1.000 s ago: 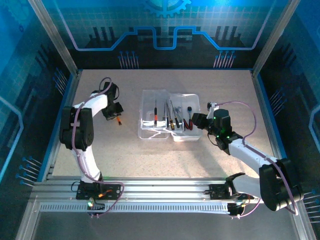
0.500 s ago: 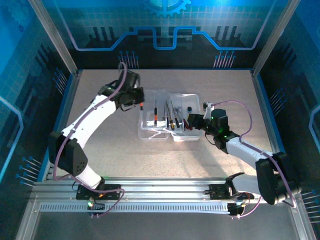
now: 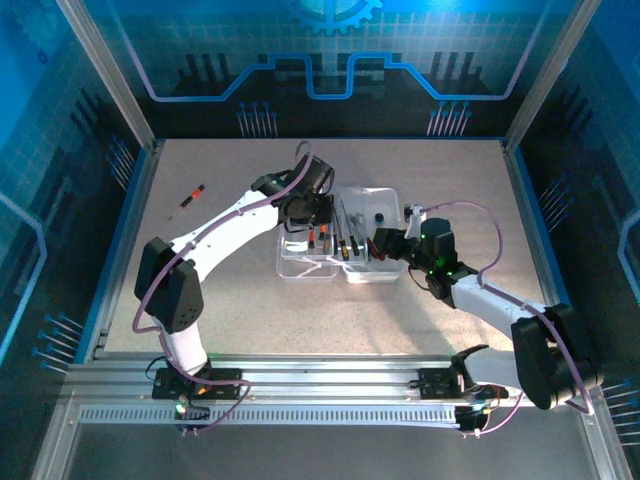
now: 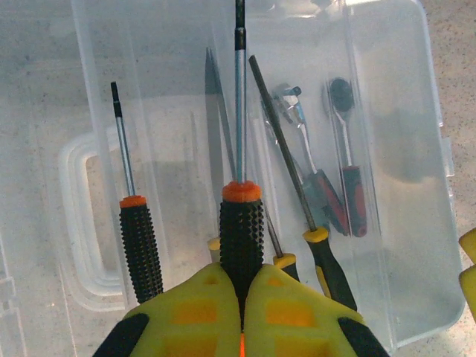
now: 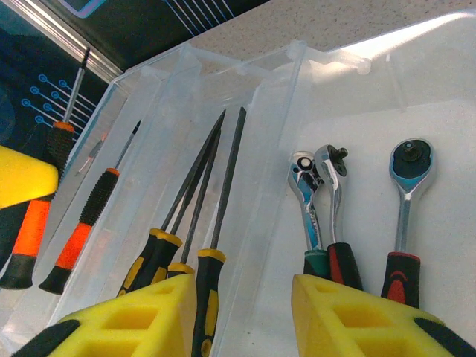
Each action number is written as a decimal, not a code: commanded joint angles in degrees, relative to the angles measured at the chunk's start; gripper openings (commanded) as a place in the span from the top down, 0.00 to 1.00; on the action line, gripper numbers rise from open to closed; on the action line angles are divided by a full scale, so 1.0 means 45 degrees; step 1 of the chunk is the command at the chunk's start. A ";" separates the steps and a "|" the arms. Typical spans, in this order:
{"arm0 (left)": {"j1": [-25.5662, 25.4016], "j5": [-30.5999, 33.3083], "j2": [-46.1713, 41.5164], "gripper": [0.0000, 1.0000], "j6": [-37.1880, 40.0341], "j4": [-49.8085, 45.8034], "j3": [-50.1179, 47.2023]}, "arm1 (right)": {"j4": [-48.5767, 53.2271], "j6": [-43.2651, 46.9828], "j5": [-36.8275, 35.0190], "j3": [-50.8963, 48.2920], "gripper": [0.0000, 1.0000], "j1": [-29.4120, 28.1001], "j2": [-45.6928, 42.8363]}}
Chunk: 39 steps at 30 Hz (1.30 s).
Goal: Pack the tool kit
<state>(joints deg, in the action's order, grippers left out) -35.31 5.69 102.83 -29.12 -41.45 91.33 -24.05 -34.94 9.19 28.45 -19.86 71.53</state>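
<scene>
Clear plastic case [image 4: 416, 186] lies open under the left gripper [image 4: 242, 297], which pinches an orange-collared screwdriver [image 4: 241, 223]; the right gripper [image 5: 243, 312] hovers part-open, seemingly empty, over ratchets [image 5: 408, 160]

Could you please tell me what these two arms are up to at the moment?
They are packing a tool kit. The left pincer is shut on an orange-and-black screwdriver, holding it over the open clear case, where another screwdriver, slim yellow-and-black-handled tools and ratchets already lie. The right pincer hovers open over the case's right half, gripping nothing. One small tool lies loose on the table, far left.
</scene>
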 commanded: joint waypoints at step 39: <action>0.5629 0.2197 -0.1856 0.13 0.0504 0.0183 -0.0585 | 0.0066 0.0185 -0.0519 -0.0090 0.60 -0.0172 -0.0422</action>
<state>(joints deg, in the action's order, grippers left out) -16.14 13.61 94.76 -27.88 -42.54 90.87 -23.57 -34.89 7.88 28.45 -19.88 70.61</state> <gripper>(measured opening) 0.855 0.395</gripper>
